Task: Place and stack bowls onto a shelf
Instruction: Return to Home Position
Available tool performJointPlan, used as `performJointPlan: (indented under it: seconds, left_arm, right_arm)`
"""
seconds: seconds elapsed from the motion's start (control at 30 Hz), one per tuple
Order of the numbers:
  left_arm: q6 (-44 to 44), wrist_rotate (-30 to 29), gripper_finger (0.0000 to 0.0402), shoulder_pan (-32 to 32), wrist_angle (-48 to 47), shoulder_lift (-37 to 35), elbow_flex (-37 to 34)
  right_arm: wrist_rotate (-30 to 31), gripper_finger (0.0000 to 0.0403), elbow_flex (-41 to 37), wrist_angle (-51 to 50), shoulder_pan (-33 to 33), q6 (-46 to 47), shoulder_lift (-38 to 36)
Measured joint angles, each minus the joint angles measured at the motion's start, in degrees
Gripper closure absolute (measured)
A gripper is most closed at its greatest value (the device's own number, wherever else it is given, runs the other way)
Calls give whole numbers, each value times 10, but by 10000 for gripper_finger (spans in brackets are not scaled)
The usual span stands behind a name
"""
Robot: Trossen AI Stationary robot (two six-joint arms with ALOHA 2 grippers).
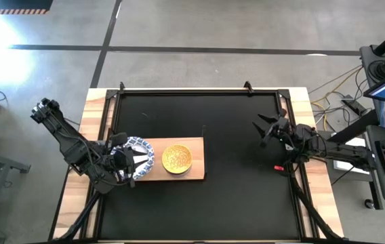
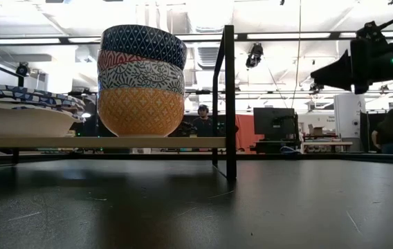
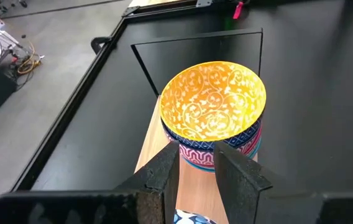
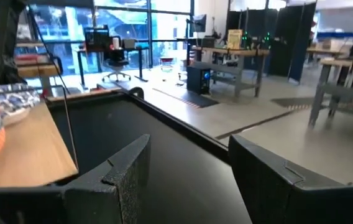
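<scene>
the left gripper (image 1: pixel 130 163) hangs over the stack of large bowls (image 1: pixel 143 149) at the near end of the shelf (image 1: pixel 198 146). its fingers stand a little apart with nothing between them. straight ahead of it, along the shelf's long axis, sits the stack of small bowls (image 3: pixel 217 112), a yellow inside showing on top. the left arm is much the nearer one. the right gripper (image 1: pixel 268 129) waits well beyond that stack, off the shelf, spread wide and empty. stacking looks finished, so the way home is probably back and up, away from both stacks. how much clearance the fingers have above the large bowls' rims is hard to judge from here.
</scene>
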Motion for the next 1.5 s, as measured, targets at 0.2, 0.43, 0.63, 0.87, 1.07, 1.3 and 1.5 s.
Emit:
performJointPlan:
  seconds: [0.2,0.43,0.63,0.87,1.07,1.3,1.5]
  left_arm:
    - [6,13,319,0,0,0,0]
    - [53,27,319,0,17,0,0]
    - [124,24,319,0,69,0,0]
    - [148,-21,319,0,85,0,0]
    - [139,-20,319,0,89,6,0]
    - [108,-21,319,0,109,10,1]
    - [40,-105,319,18,183,-23,-9]
  right_arm:
    - [0,197,0,0,0,-30,0]
    - [-1,197,0,0,0,-31,0]
    - [-1,197,0,0,0,-30,0]
    - [-1,197,0,0,0,-29,0]
    - [-1,197,1,0,0,-29,0]
    - [-1,197,1,0,0,-30,0]
    - [-1,197,1,0,0,-30,0]
